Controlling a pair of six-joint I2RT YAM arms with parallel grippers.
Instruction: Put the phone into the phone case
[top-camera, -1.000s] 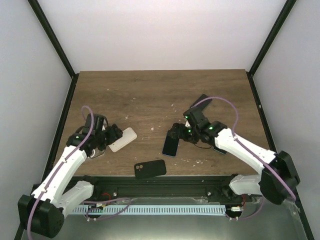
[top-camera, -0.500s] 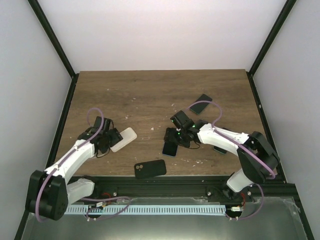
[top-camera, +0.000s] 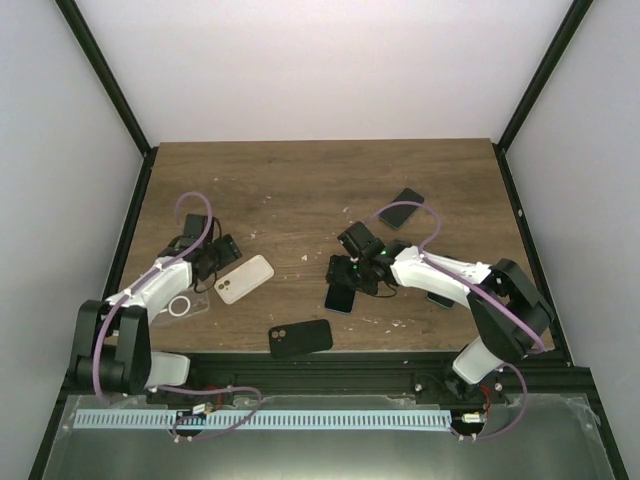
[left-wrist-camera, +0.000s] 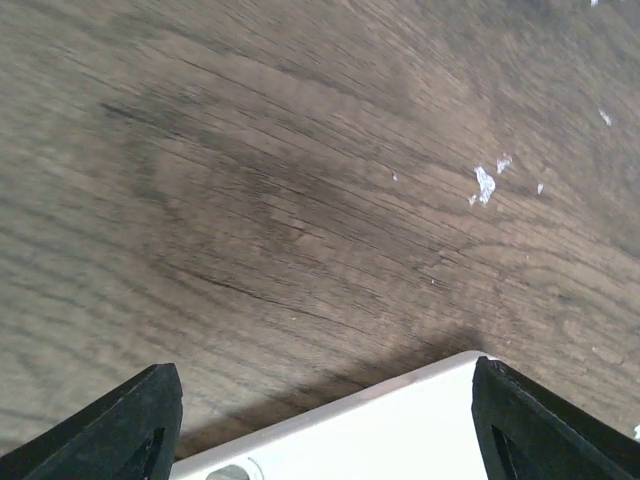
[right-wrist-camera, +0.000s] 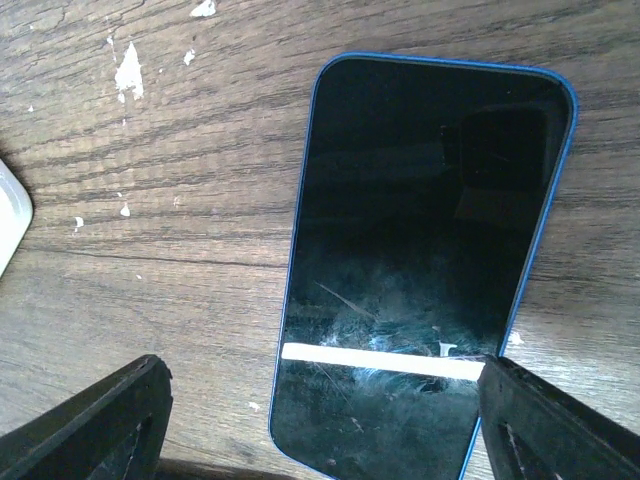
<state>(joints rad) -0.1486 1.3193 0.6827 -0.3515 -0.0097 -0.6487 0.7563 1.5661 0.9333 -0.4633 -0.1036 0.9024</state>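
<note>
A blue-edged phone (right-wrist-camera: 420, 250) lies screen up on the wooden table; in the top view the phone (top-camera: 340, 297) sits right of centre. My right gripper (right-wrist-camera: 320, 380) (top-camera: 347, 272) is open and low over it, its fingers either side of the phone's near end, not touching. A white slab (left-wrist-camera: 400, 430) (top-camera: 245, 278), phone or case I cannot tell, lies left of centre. My left gripper (left-wrist-camera: 322, 385) (top-camera: 220, 255) stands open at its far-left end, the slab's edge between the fingers. A clear phone case (top-camera: 181, 305) with a ring lies beside the left arm. A black case-like piece (top-camera: 300, 337) lies by the front edge.
Another dark phone (top-camera: 404, 208) lies behind the right arm, and a dark item (top-camera: 440, 299) shows partly under its forearm. White flecks (left-wrist-camera: 485, 184) dot the wood. Black frame posts and white walls close in the table on three sides.
The left arm has moved toward the back of the table, uncovering the clear case, while its gripper stays by the white slab. The right arm has folded in lower over the blue phone.
</note>
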